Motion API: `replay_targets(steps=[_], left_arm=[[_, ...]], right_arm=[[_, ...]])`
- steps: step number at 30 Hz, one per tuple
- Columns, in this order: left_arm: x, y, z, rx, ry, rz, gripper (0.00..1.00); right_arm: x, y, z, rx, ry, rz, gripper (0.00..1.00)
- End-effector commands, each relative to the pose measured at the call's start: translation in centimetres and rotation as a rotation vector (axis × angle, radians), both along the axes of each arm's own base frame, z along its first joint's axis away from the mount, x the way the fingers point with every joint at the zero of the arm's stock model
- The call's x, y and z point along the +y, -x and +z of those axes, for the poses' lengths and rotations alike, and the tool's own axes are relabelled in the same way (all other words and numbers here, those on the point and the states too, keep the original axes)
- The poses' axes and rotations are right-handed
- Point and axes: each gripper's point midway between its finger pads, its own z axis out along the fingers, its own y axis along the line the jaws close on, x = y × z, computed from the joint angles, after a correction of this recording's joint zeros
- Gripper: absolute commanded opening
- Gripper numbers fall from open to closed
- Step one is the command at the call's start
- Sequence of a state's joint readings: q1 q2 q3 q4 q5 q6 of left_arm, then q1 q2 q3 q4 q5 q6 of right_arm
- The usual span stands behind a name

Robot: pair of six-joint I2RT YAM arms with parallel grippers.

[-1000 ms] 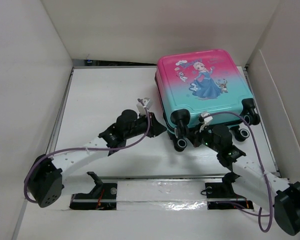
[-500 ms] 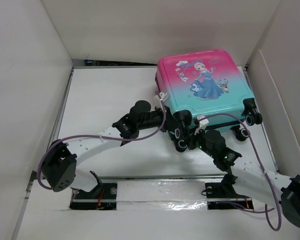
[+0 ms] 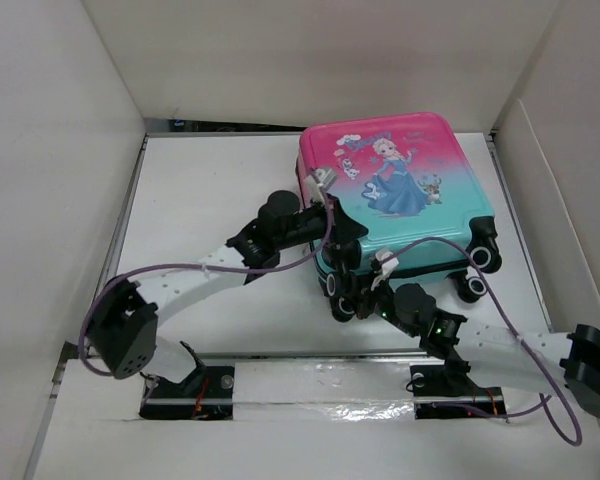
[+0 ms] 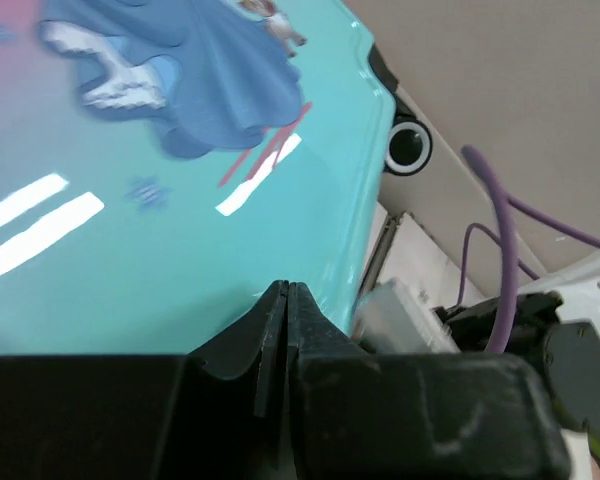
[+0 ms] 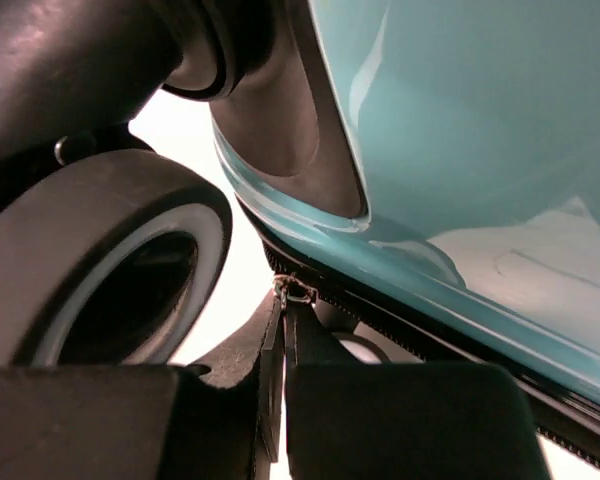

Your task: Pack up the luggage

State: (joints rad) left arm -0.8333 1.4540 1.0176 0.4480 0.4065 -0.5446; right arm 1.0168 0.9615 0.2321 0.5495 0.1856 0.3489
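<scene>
The luggage [image 3: 392,190] lies flat and closed on the far right part of the table, princess picture up, pink end toward the back wall and its black wheels [image 3: 472,288] toward the arms. It sits slightly askew to the table edges.

At its near left corner the left gripper [image 3: 342,228] rests over the teal shell [image 4: 180,250], fingers pressed together with nothing between them. The right gripper [image 3: 368,297] reaches in low under the near edge beside a wheel [image 5: 110,270]; its fingertips are closed tight, pinching the small metal zip pull [image 5: 294,290] on the zip track [image 5: 430,345].

The table [image 3: 210,200] is plain white. Tall white panels [image 3: 310,50] box it in at the back and on both sides. Purple cables [image 3: 180,272] loop along both arms.
</scene>
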Motion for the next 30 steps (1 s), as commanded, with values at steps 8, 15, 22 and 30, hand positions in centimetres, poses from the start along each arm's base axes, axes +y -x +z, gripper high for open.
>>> replay_targets(steps=[8, 15, 22, 30], left_arm=[[10.6, 1.9, -1.8, 0.019, 0.045, 0.299, 0.13], [9.9, 4.4, -4.5, -0.011, 0.022, 0.233, 0.2], [5.6, 2.0, -3.5, -0.072, 0.037, 0.158, 0.22], [0.7, -0.3, 0.3, -0.133, 0.101, 0.08, 0.22]], right_arm=[[-6.0, -6.3, 9.6, -0.244, -0.159, -0.186, 0.0], [-7.7, -11.8, 10.5, -0.349, -0.081, -0.108, 0.0], [-8.5, -11.0, 4.1, -0.294, -0.151, -0.195, 0.0], [-7.2, -10.2, 2.2, -0.324, -0.228, -0.288, 0.0]])
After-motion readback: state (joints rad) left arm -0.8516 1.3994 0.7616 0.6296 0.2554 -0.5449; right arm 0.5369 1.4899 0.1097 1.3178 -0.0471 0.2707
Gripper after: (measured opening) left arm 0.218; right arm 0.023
